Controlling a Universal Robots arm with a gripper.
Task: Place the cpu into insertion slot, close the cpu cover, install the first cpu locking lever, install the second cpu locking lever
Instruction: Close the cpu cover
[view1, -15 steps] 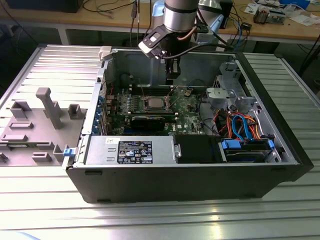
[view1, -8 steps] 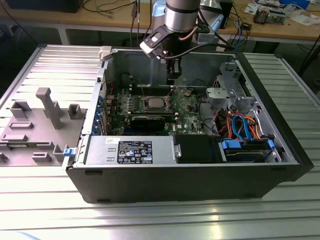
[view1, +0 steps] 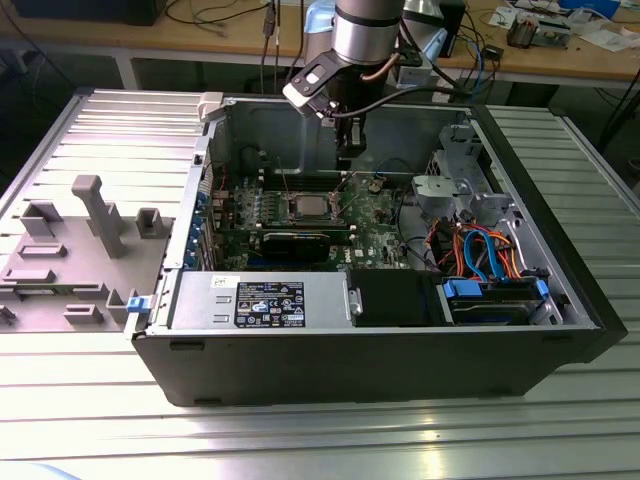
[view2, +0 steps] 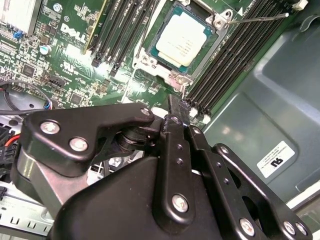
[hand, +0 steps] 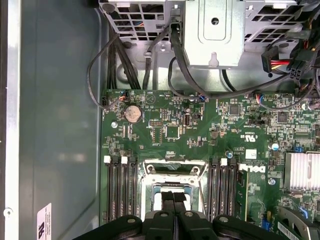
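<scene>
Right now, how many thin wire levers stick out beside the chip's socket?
2. One lever juts from the cpu cover's corner across the memory slots; the other lever runs along the opposite side. Any beneath the gripper would be hidden.

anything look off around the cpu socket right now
One thing: in the second wrist view a thin locking lever juts out from the cpu cover across the memory slots rather than lying tucked along the frame, so it looks unlatched. The cpu itself sits flat and square.
</scene>
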